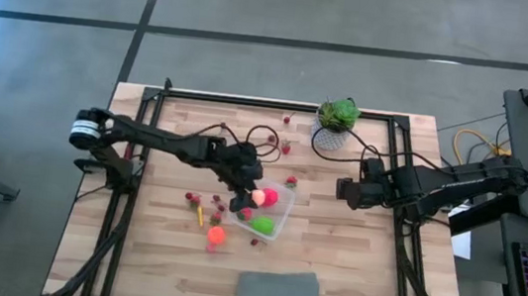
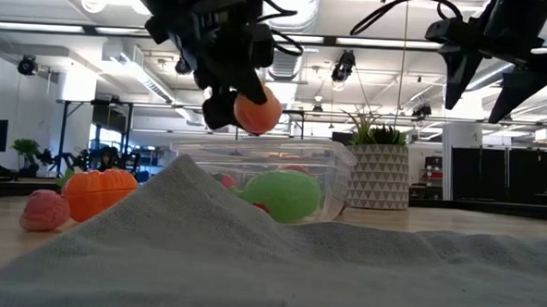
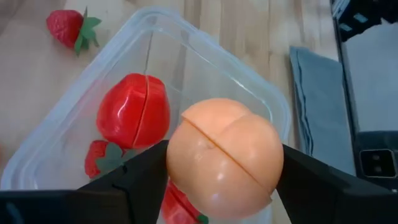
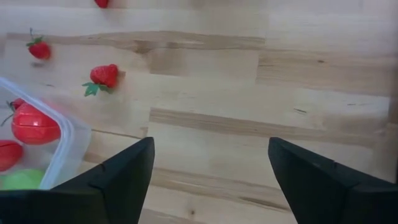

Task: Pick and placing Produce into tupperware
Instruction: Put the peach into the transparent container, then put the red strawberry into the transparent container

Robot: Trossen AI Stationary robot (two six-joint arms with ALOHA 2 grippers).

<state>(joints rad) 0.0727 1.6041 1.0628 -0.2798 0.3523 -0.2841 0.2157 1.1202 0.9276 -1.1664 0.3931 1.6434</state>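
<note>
The clear tupperware tub (image 1: 284, 226) stands mid-table, holding a red piece (image 3: 134, 115), a green piece (image 2: 285, 196) and strawberries (image 3: 102, 158). My left gripper (image 1: 250, 196) hangs over the tub, shut on a peach-coloured round fruit (image 3: 224, 152). More produce lies on the wood left of the tub: an orange pumpkin piece (image 1: 216, 233), a carrot-like stick (image 1: 200, 217) and small dark red berries (image 1: 191, 197). My right gripper (image 4: 211, 168) stands open above bare wood, right of the tub, with nothing between its fingers. My left gripper pinches the peach fruit by two opposite sides (image 3: 177, 155) between its two fingers (image 3: 143, 180). The fingers slant down, coming from the table's left. The fruit is lifted clear, above the tub's open top (image 2: 257, 111).
A leafy plant in a white pot (image 1: 337, 117) stands at the far edge. A flat grey cloth (image 1: 277, 294) lies near the front edge. Loose strawberries (image 4: 102, 76) and berries lie between the tub and the plant. Black frame rails run along the table's sides.
</note>
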